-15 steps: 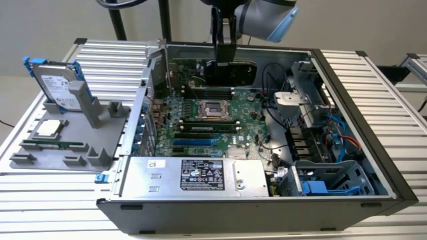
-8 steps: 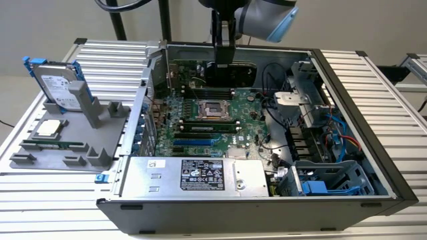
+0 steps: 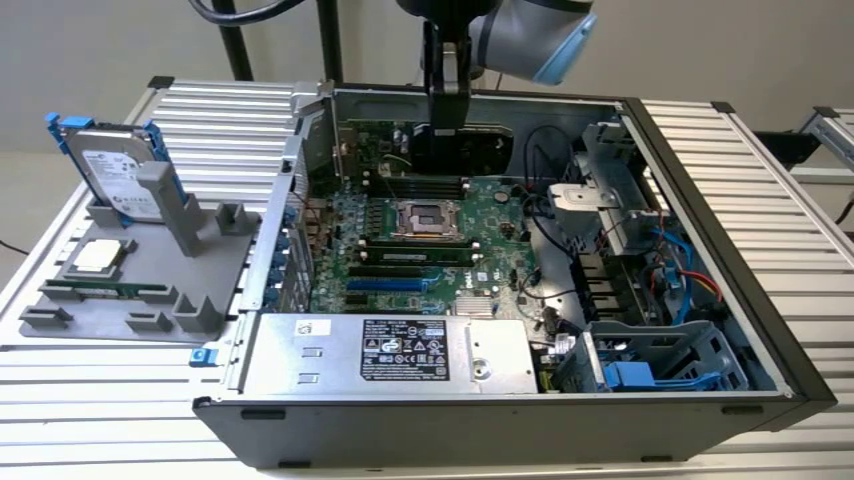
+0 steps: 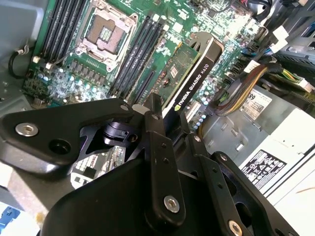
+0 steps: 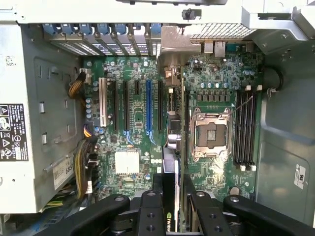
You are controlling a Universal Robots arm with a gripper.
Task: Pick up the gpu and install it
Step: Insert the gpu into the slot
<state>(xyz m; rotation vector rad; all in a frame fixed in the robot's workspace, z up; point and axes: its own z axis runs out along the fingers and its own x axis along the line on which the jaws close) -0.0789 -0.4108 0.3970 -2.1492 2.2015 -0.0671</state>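
The gpu [image 3: 461, 150] is a green card with a black cooler, held on edge over the motherboard [image 3: 400, 250] inside the open computer case [image 3: 747, 290]. My gripper [image 3: 447, 112] comes down from above and is shut on the card's upper edge. In the second wrist view the gpu [image 4: 194, 73] slants away from the gripper [image 4: 170, 117] above the green board. In the first wrist view the gpu [image 5: 171, 123] shows edge-on between the blue slot [image 5: 148, 105] and the processor socket [image 5: 210, 133], with the gripper [image 5: 172, 183] clamped on it. I cannot tell whether the card touches a slot.
A grey fixture [image 3: 80, 320] at the exterior view's left holds a hard drive with blue rails [image 3: 114, 170], a processor chip [image 3: 96, 257] and a memory stick [image 3: 107, 290]. The power supply [image 3: 387, 350], a drive cage [image 3: 654, 360] and cables [image 3: 681, 280] crowd the case.
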